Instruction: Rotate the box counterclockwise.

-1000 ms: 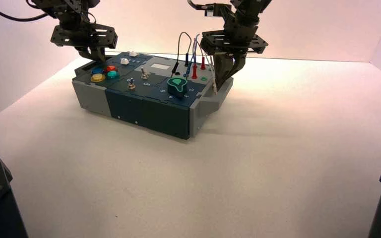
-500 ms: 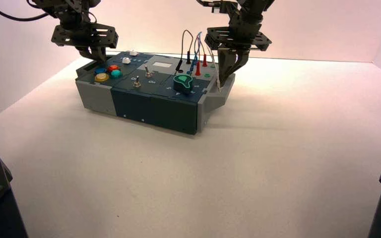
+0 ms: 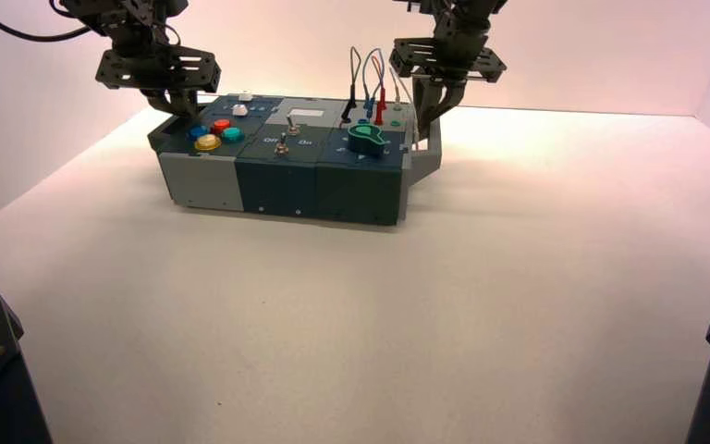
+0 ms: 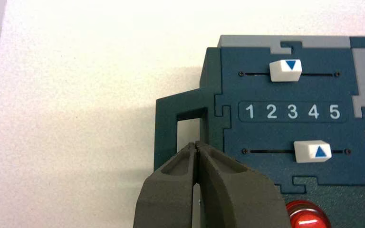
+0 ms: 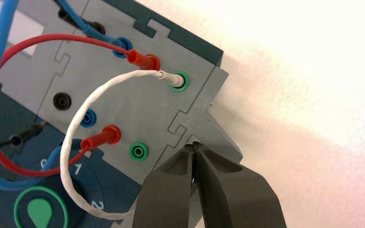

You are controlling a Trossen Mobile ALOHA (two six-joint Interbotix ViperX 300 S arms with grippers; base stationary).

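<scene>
We judge the turn to be far along. The box (image 3: 287, 162) now lies on the desk (image 3: 425, 324) with its long front face almost square to the high camera, in the far part of the desk, toward eleven o'clock from the middle. How much rotation is wanted we cannot tell from the task sentence, so we cannot say if the work is finished or if some degrees are left.

Both arms are at the box. The left claw (image 4: 196, 147) is at the box's nine o'clock end, with its two fingers pressed together, tip against tip, inside the opening of the end handle (image 4: 178, 107); it holds nothing between them. The right claw (image 5: 193, 148) is at the three o'clock end, fingers also closed on each other, tips touching the grey handle (image 5: 216, 137) near the green sockets. We think each claw pushes or hooks its handle and does not grip it.

Several things are hard to read. From above, the fingertips of both claws are covered by their own bodies. The back side of the box is hidden. The red round button (image 4: 309, 216) is cut off by the edge of the left wrist view, and the green knob (image 5: 40, 209) likewise in the right wrist view. In the left wrist view, one white slider sits near 3 and the other near 4.
</scene>
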